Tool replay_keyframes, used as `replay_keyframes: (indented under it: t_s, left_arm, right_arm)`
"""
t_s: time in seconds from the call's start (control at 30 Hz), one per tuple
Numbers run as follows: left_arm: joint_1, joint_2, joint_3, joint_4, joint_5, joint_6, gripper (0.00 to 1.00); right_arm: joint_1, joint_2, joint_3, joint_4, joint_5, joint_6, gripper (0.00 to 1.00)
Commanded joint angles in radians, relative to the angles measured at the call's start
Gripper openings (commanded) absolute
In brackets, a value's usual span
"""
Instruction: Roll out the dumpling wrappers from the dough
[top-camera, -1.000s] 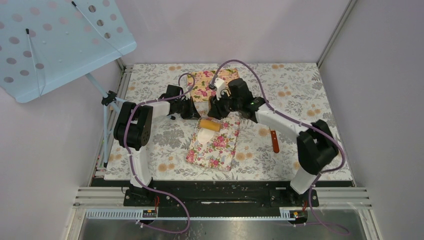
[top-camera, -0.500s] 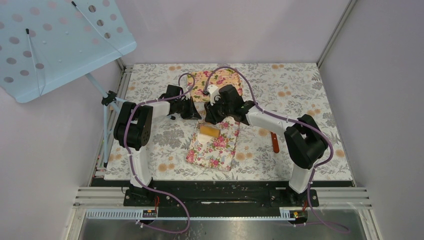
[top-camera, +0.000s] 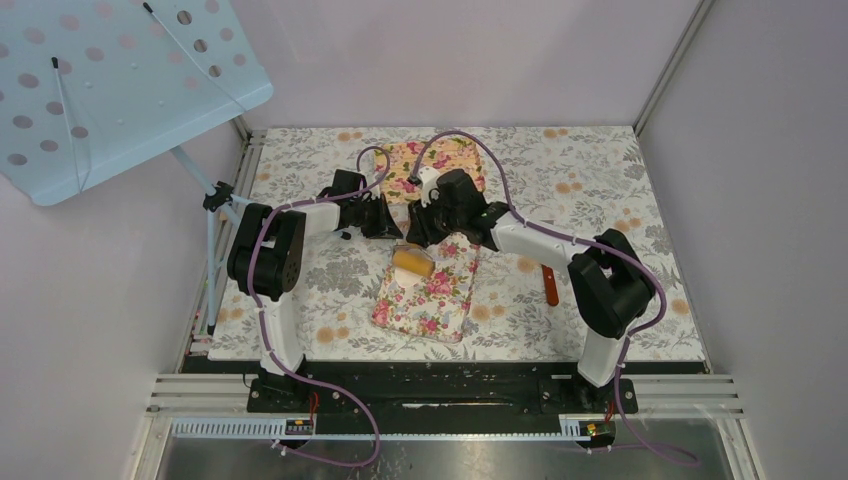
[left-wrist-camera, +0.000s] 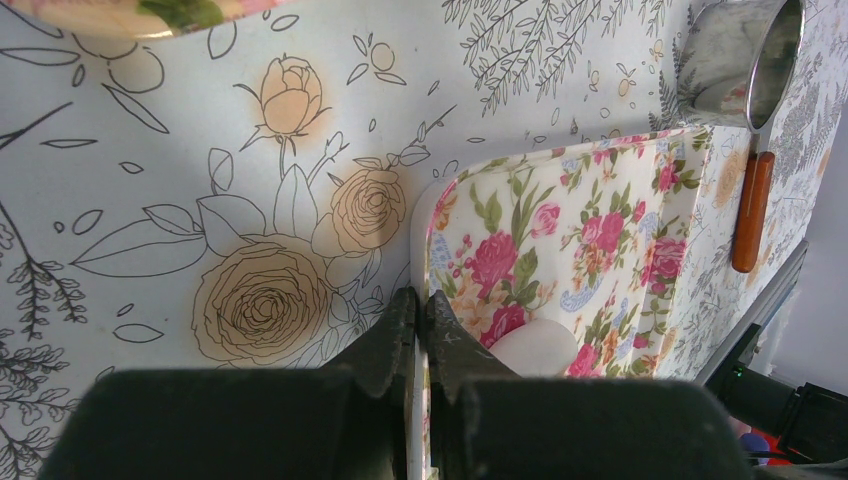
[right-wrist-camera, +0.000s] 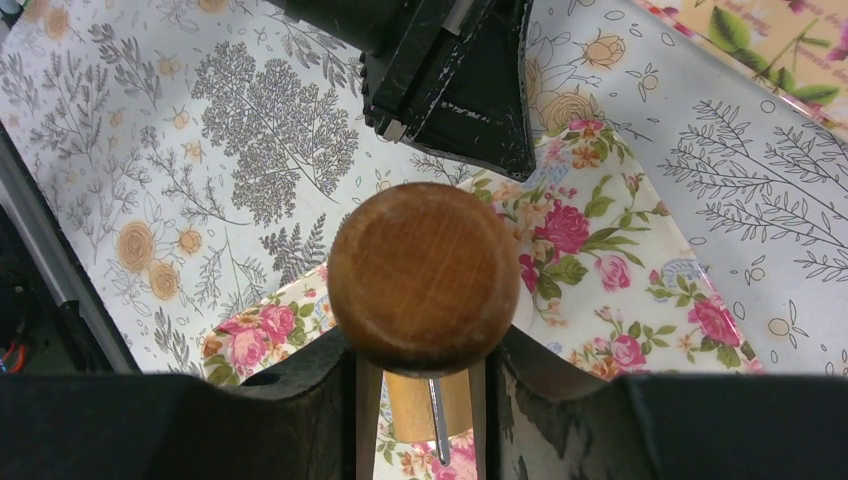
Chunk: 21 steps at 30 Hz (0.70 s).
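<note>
The dough (top-camera: 407, 279) is a white lump on the rose-patterned board (top-camera: 440, 300), partly under the wooden roller (top-camera: 413, 260). It also shows in the left wrist view (left-wrist-camera: 537, 347). My right gripper (top-camera: 428, 226) is shut on the roller's round end handle (right-wrist-camera: 423, 272), which hides the dough in that view. My left gripper (top-camera: 386, 219) is shut on the board's white far-left edge (left-wrist-camera: 416, 230), jaws pinching the rim. No flat wrappers are in view.
A shiny metal ring (left-wrist-camera: 742, 55) and a wooden-handled tool (top-camera: 549, 283) lie right of the board. A second floral board (top-camera: 440, 160) sits at the back under the right arm. A blue perforated stand (top-camera: 110, 80) overhangs the far left.
The right gripper has moved lower, with the roller still near the board's far end on the dough, covering most of it. The left gripper has not moved.
</note>
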Motion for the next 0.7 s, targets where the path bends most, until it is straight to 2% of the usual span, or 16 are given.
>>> replay_keyframes:
  t_s: [0.0, 0.17, 0.33, 0.53, 0.67]
  left_arm:
    - [-0.003, 0.030, -0.006, -0.054, 0.020, 0.008, 0.00]
    - [-0.004, 0.031, -0.006, -0.053, 0.022, 0.009, 0.00]
    - [-0.004, 0.033, -0.004, -0.054, 0.025, 0.008, 0.00]
    - [-0.003, 0.033, -0.004, -0.054, 0.026, 0.008, 0.00]
    - [-0.004, 0.031, -0.007, -0.054, 0.027, 0.008, 0.00]
  right_arm:
    - [-0.011, -0.002, 0.061, 0.065, -0.026, 0.050, 0.00]
    - [-0.008, 0.039, 0.050, 0.047, 0.067, -0.034, 0.00]
    - [0.001, 0.048, -0.037, 0.068, 0.116, -0.126, 0.00]
    - [0.012, 0.033, -0.163, 0.118, 0.046, -0.097, 0.00]
    - [0.023, 0.041, -0.191, 0.089, 0.012, -0.060, 0.00]
